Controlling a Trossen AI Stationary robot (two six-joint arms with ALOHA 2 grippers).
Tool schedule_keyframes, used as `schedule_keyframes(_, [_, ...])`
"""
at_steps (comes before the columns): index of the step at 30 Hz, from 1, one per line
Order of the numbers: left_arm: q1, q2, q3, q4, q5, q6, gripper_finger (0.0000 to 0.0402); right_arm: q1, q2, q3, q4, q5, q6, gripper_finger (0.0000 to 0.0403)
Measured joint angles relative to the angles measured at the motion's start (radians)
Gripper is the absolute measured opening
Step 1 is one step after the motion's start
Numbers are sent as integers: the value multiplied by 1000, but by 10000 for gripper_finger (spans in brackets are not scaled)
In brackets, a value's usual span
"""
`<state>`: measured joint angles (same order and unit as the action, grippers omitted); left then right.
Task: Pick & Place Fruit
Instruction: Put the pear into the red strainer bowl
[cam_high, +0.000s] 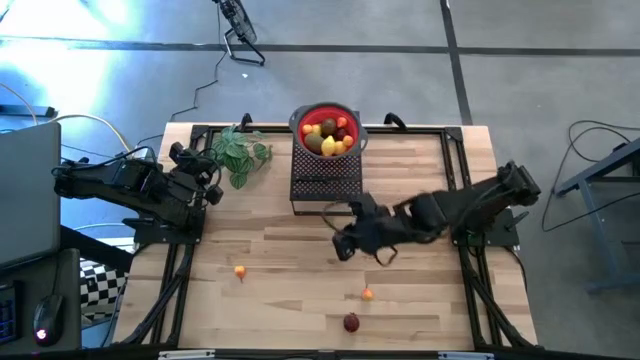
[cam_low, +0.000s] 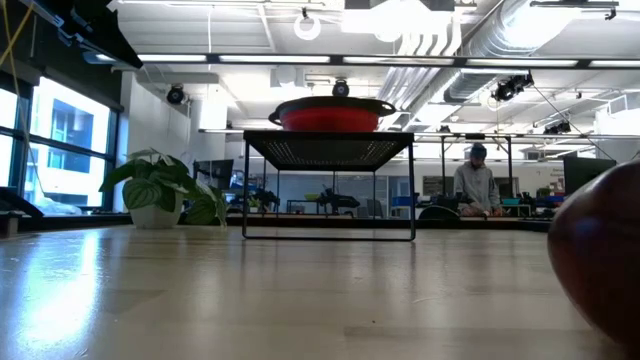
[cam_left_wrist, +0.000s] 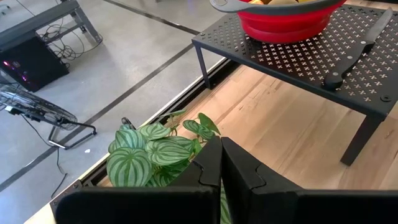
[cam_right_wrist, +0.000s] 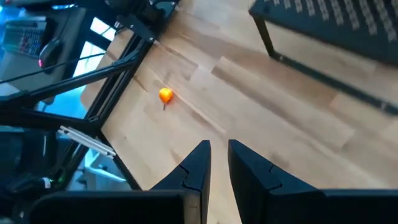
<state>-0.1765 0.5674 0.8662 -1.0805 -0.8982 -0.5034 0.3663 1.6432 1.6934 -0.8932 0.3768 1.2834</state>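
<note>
A red bowl holding several yellow, red and green fruit stands on a black perforated rack at the table's far middle. Three fruit lie loose on the wood: a small orange one, another orange one and a dark red ball. My right gripper hangs above the table's middle, near the rack's front, its fingers a narrow gap apart with nothing between them. My left gripper waits shut at the left, by the leafy sprig.
A black-handled knife lies on the rack beside the bowl. The potted leafy sprig stands at the far left corner. Black frame rails run along both table sides. Bare wood lies between the loose fruit. A person sits far behind.
</note>
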Motion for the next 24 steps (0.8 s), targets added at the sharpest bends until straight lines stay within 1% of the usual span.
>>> schedule_keyframes(4, [0,0,0,0,0,0,0,64,0,-43,0,27,150,48])
schedule_keyframes(9, [0,0,0,0,0,0,0,129,0,-117,-1,26,339,46])
schedule_keyframes(14, [0,0,0,0,0,0,0,196,1,-185,6,22,531,34])
schedule_keyframes(20, [0,0,0,0,0,0,0,271,1,-232,10,5,739,11])
schedule_keyframes(24, [0,0,0,0,0,0,0,299,2,-251,8,-52,823,3])
